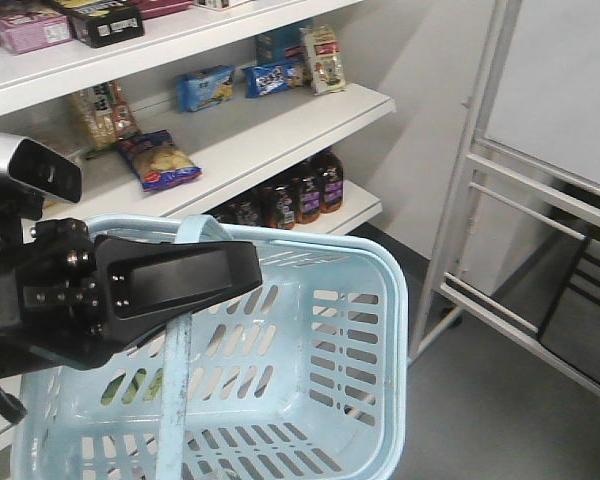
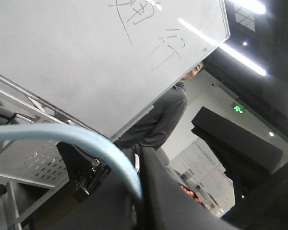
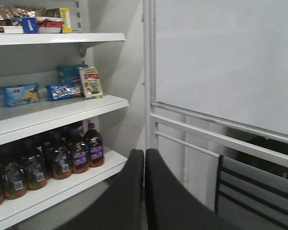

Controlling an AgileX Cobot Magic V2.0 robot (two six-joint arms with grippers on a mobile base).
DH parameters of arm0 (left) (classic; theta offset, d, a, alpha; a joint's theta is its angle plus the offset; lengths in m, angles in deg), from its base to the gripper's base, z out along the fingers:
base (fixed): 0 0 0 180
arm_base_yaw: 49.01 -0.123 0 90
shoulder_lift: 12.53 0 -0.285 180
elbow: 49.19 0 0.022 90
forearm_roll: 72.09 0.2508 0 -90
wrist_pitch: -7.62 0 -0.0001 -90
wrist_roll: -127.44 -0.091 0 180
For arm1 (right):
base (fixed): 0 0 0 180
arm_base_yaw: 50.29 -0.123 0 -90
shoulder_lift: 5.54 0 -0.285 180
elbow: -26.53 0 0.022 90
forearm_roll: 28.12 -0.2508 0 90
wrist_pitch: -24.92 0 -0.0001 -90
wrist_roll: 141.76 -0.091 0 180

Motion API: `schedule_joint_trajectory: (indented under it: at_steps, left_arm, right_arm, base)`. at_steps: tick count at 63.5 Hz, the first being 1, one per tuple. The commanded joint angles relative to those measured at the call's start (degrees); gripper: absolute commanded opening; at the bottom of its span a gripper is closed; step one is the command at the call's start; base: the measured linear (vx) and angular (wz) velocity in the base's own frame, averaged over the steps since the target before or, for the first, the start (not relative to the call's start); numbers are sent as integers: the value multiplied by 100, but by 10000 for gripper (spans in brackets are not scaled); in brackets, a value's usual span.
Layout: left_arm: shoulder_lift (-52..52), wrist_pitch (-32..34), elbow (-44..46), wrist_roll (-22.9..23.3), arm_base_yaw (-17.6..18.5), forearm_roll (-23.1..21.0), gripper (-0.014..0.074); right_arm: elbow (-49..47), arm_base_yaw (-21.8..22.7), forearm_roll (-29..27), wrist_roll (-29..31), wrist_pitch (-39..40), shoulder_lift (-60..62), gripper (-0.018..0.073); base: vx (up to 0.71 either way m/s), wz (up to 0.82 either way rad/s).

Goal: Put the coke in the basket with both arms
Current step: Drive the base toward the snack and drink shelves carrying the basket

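The light blue basket hangs in front of the shelves, and nothing shows inside it. Its handle runs up under my left gripper, which is shut on it. In the left wrist view the handle curves in from the left and ends between the fingers of that gripper. My right gripper is shut with nothing between its fingers, and it points toward the gap between the shelf and the whiteboard frame. The coke is out of view.
White shelves carry snack packs and dark bottles with purple labels, which also show as bottles in the right wrist view. A whiteboard stand stands at the right. A person in grey stands behind the board.
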Motion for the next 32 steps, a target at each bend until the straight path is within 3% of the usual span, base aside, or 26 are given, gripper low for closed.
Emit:
schedule_joint_trajectory:
  at_steps: [1, 32]
  left_arm:
    - [-130, 1020, 140, -60, 30, -475, -6]
    - [-130, 1020, 140, -60, 30, -475, -6]
  right_arm:
    - [37, 27, 41, 41, 418, 74, -5]
    - [37, 27, 41, 41, 418, 74, -5]
  base:
    - [8, 45]
    - [5, 37]
